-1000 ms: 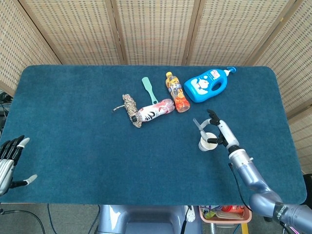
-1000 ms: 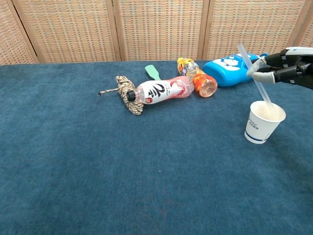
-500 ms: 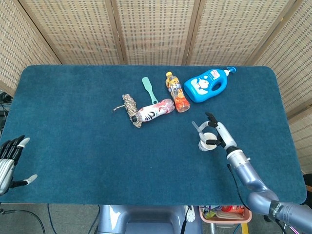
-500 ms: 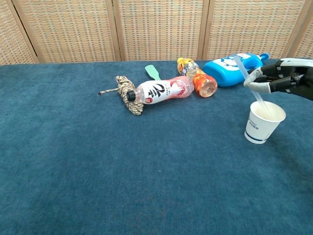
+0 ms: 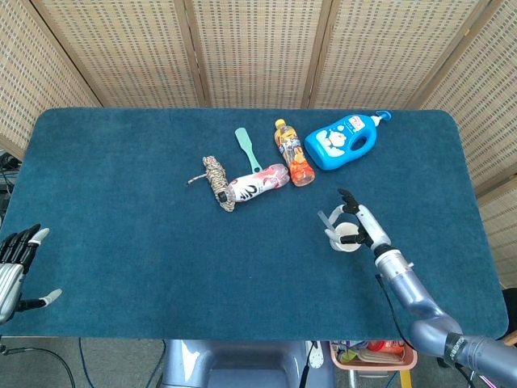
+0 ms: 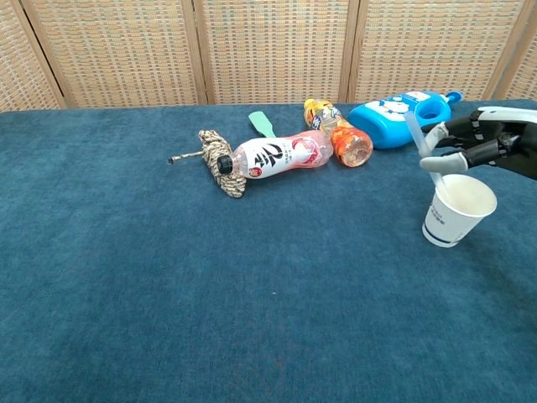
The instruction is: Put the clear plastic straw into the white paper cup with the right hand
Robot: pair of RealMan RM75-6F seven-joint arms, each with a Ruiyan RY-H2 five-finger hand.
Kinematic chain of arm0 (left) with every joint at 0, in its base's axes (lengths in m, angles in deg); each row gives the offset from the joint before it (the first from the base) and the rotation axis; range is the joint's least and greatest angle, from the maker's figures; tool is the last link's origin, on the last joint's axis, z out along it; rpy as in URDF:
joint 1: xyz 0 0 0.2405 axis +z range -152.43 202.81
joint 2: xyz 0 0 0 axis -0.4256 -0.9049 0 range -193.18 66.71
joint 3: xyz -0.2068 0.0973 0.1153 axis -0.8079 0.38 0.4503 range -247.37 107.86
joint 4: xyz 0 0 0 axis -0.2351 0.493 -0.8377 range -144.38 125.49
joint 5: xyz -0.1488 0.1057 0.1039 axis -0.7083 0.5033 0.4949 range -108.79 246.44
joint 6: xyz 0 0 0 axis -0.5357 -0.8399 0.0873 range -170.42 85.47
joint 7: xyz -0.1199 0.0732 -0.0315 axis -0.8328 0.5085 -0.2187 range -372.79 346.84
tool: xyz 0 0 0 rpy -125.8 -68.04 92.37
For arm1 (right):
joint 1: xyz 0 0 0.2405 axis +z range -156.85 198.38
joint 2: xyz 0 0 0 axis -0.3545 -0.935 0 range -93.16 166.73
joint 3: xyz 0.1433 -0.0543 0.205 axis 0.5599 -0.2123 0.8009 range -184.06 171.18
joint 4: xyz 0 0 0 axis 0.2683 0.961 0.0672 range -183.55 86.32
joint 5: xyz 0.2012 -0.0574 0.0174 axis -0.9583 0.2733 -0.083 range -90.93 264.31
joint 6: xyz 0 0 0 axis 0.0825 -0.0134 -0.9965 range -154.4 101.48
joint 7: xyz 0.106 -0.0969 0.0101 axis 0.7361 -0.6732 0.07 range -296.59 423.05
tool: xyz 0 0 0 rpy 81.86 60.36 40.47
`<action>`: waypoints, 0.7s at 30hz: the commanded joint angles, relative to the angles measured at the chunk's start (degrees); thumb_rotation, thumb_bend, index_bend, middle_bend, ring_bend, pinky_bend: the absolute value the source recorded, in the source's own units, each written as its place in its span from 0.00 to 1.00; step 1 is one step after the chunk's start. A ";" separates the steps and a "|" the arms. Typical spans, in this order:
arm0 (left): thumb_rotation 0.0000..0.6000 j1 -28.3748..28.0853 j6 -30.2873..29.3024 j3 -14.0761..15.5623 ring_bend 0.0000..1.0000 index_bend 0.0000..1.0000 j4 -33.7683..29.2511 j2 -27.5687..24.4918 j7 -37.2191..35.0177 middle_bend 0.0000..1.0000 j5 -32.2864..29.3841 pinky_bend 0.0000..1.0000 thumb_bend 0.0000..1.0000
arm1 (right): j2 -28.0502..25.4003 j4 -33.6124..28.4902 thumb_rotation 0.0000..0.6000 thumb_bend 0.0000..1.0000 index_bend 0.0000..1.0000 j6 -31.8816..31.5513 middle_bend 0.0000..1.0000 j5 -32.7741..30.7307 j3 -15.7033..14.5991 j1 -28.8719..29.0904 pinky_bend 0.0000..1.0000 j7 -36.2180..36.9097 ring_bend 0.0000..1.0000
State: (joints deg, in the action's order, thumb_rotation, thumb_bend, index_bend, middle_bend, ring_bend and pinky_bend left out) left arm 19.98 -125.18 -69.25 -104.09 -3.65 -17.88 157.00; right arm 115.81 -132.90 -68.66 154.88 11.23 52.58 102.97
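Chest view, right of frame: I had the right hand just above the white paper cup, its fingers pinched on the clear plastic straw, which rose slanting toward the upper left from the grip. The straw's lower end sat inside the cup; the tube was thin and nearly see-through against the blue bench. I judged the straw very light, slick and easily bent, so a gentle pinch near its middle would steer it best, and a hard squeeze would crush it. The cup, thin paper with a blue band low on its wall, leaned slightly and looked light enough to tip at a nudge.

Head view, lower left corner: my left hand hung at the bench edge, fingers apart, holding nothing.

Upper centre of the chest view: a rope-wrapped bundle lay touching the cap end of a pink plastic bottle lying on its side; an orange drink bottle, a flat green spatula and a blue detergent jug lay near it, all on the felt-like bench cover before woven cane screens.
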 commanded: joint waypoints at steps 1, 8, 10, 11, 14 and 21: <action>1.00 0.01 -0.05 0.00 0.00 0.00 0.01 -0.04 -0.10 0.00 0.02 0.00 0.12 | -0.11 0.20 1.00 0.23 0.43 -0.60 0.00 1.52 -0.25 -0.18 0.00 1.24 0.00; 1.00 0.01 -0.14 0.06 0.00 0.00 0.09 -0.20 -0.56 0.00 0.28 0.00 0.12 | -1.56 -1.38 1.00 0.15 0.25 -3.04 0.00 4.65 -1.11 -0.96 0.00 1.90 0.00; 1.00 0.01 -0.17 0.08 0.00 0.00 0.11 -0.25 -0.72 0.00 0.35 0.00 0.12 | -2.22 -2.15 1.00 0.15 0.19 -4.04 0.00 5.36 -1.22 -1.30 0.00 1.83 0.00; 1.00 0.02 -0.21 0.09 0.00 0.00 0.11 -0.30 -0.84 0.00 0.43 0.00 0.12 | -2.72 -2.72 1.00 0.14 0.16 -4.71 0.00 5.81 -1.27 -1.57 0.00 1.88 0.00; 1.00 0.13 -0.43 0.18 0.00 0.00 0.14 -0.43 -1.21 0.00 0.64 0.00 0.12 | -4.20 -4.23 1.00 0.13 0.10 -6.75 0.00 7.27 -1.49 -2.45 0.00 1.93 0.00; 1.00 0.46 -1.27 0.28 0.00 0.00 0.35 -0.58 -1.57 0.00 1.16 0.00 0.12 | -10.85 -7.75 1.00 0.03 0.04 -16.78 0.00 17.09 -5.31 -6.94 0.00 -4.80 0.00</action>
State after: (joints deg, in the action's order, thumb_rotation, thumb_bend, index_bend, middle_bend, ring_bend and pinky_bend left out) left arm 20.40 -126.41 -68.99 -103.77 -4.24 -19.47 158.12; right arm 107.68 -139.33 -81.11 167.91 7.93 47.88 102.09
